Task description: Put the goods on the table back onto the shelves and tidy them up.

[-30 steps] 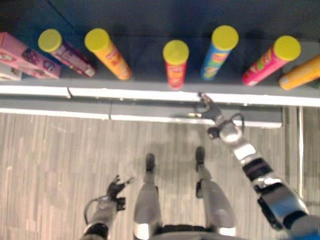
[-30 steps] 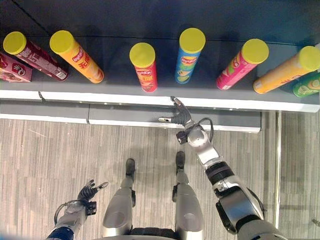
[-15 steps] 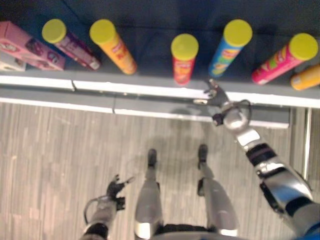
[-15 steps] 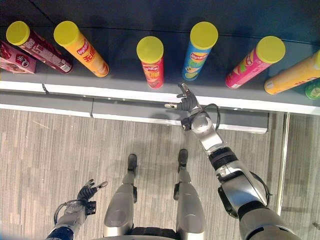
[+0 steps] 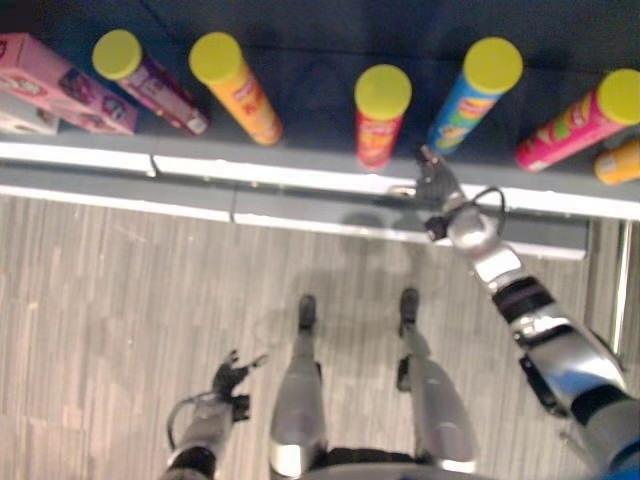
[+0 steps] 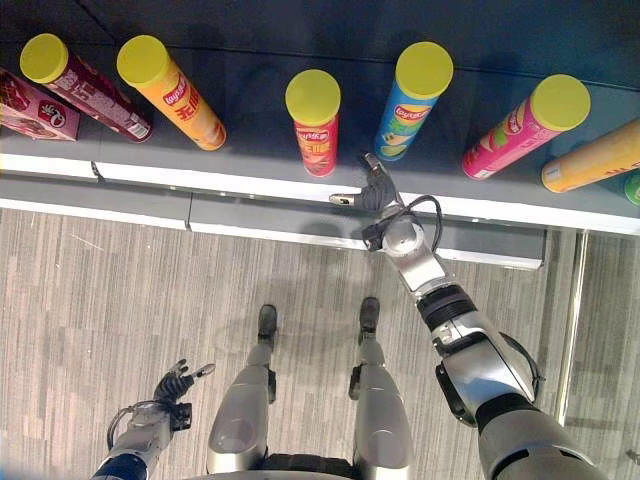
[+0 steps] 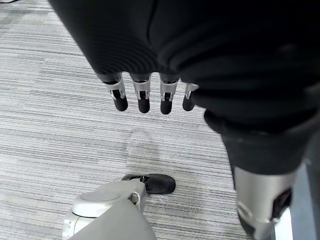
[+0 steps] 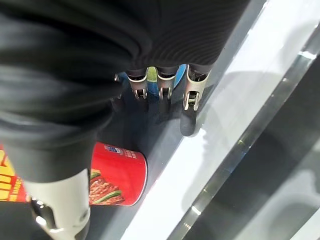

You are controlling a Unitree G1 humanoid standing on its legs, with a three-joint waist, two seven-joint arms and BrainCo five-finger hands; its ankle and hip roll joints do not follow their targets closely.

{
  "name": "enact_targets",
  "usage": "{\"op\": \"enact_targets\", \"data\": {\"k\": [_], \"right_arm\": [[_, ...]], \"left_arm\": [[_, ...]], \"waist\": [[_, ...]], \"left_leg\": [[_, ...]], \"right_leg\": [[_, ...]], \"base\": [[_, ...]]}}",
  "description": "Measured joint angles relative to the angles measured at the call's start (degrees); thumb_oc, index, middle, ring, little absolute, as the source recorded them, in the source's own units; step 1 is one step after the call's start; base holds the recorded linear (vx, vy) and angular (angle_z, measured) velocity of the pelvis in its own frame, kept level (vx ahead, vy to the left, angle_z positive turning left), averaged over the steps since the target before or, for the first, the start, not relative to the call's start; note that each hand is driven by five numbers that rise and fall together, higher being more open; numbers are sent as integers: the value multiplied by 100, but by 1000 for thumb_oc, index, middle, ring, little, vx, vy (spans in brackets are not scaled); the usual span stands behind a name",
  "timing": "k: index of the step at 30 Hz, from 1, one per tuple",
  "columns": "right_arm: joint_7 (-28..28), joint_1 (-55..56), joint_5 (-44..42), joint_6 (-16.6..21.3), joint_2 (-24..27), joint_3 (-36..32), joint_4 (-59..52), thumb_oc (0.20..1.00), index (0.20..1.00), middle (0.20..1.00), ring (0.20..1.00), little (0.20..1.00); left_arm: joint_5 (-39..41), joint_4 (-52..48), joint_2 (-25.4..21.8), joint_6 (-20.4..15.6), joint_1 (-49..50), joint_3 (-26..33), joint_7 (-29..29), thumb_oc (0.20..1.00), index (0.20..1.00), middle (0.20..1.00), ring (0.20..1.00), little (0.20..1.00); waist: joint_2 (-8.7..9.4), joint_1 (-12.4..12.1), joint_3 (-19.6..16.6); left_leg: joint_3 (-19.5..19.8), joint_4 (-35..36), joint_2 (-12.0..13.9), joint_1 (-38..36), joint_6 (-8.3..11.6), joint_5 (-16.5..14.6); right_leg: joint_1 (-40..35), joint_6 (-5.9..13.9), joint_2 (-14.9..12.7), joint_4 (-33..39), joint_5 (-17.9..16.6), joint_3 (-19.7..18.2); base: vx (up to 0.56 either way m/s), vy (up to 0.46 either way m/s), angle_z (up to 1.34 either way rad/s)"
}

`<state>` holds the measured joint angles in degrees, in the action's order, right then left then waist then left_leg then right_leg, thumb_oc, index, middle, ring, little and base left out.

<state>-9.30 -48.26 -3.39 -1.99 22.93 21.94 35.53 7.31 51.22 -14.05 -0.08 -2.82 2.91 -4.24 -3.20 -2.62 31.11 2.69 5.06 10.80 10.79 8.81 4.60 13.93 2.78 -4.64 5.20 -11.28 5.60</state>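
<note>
On the dark shelf (image 6: 250, 120), a row of tall snack cans stands upright, all with yellow lids, spaced apart along its length. From the shelf's left end: a pink box (image 6: 30, 108) lying at the left edge, a maroon can (image 6: 85, 88), an orange can (image 6: 172, 92), a red can (image 6: 316, 125) near the middle, a blue can (image 6: 412, 98), a pink can (image 6: 525, 125), and a second orange can (image 6: 590, 155) toward the right end, with a bit of a green can (image 6: 633, 188) at the far right. A white strip (image 6: 200, 180) runs along the shelf's front edge; below it is a grey ledge (image 6: 270, 218). Floor (image 6: 100, 300) is grey striped carpet. Labels carry print and pictures, too small to read properly.

Right robot hand (image 6: 378, 190) is raised to the shelf's front edge, between the red can and the blue can, just beside both. Its fingers (image 8: 190, 95) are straight and released, holding nothing; in the right wrist view the dark tips point down at the shelf surface by the white strip, with the red can's base close to the thumb side. Whether the tips touch the shelf is unclear.

Left robot hand (image 6: 172, 385) hangs low over the carpet, well away from the shelf, fingers (image 7: 142, 97) relaxed and empty.
</note>
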Motion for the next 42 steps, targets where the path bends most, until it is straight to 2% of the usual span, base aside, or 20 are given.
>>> {"op": "enact_targets", "data": {"k": [13,17,27,32,42], "right_arm": [[-13,-81,0,-1,-2,39,0,1000,1000,1000,1000,1000],[-1,-94,4,-2,-21,237,-1,1000,1000,1000,1000,1000],[8,-98,3,-7,-58,239,0,1000,1000,1000,1000,1000],[3,-106,4,-9,-60,240,1,1000,1000,1000,1000,1000],[-29,-175,6,-9,-63,241,67,1000,1000,1000,1000,1000]], "left_arm": [[2,102,0,2,-18,174,-5,1000,1000,1000,1000,1000],[3,121,1,6,-21,179,-6,1000,1000,1000,1000,1000],[4,290,0,12,-185,200,-11,1000,1000,1000,1000,1000],[5,305,-11,8,-191,204,-14,1000,1000,1000,1000,1000],[6,423,-29,7,-191,219,-19,1000,1000,1000,1000,1000]], "waist": [[6,-21,-1],[32,-34,-6],[74,-87,10],[155,-98,13],[157,-161,13]], "left_leg": [[-3,0,36,-82,34,18],[-6,0,40,-83,34,27],[-8,0,41,-107,37,56],[-21,1,9,-153,37,55],[-19,0,13,-117,37,55]], "right_leg": [[-157,0,-4,0,-4,120],[-172,0,-5,0,-5,133],[-231,1,-18,0,-5,168],[-286,4,-58,0,-7,178],[-305,5,-78,0,-8,252]], "base": [[8,7,4],[2,7,1],[8,16,2],[21,40,3],[17,19,4]]}}
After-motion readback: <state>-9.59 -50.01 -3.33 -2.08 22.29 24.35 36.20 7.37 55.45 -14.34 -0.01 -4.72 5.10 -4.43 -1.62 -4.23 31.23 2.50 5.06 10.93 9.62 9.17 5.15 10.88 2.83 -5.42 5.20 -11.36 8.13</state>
